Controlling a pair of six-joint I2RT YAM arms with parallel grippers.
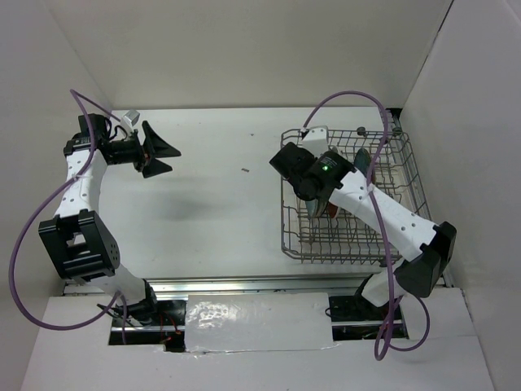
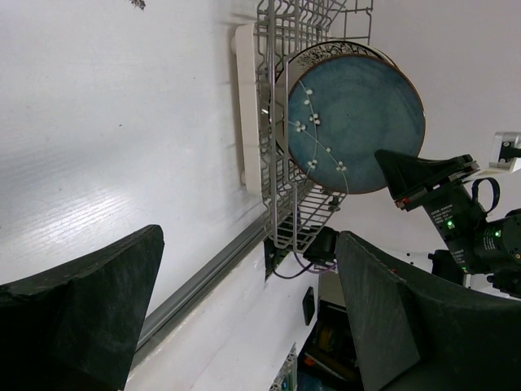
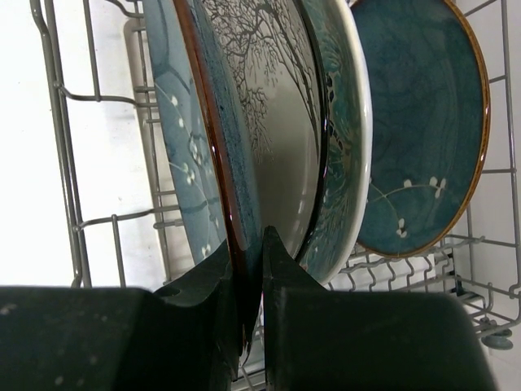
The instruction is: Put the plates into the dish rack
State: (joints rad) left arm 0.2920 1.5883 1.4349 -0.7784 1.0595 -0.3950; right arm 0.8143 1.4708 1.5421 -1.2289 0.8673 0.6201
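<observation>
My right tool point(image 3: 248, 244) clamps the rim of the teal-blue plate point(image 3: 183, 147), so it stands upright between dish rack point(image 1: 342, 257) tines. My left tool point(image 1: 160, 150) hangs spread apart.

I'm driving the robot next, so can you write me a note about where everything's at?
Left gripper: jaws open, empty, away from the dish rack.
Right gripper: jaws shut on a plate rim inside the rack; unclear whether the flowered blue plate's or the tree-drawing plate's.
Also standing in the rack: teal-patterned plate, second blue plate.
Done: all four plates racked.
Left: release, lift the right arm out.
</observation>
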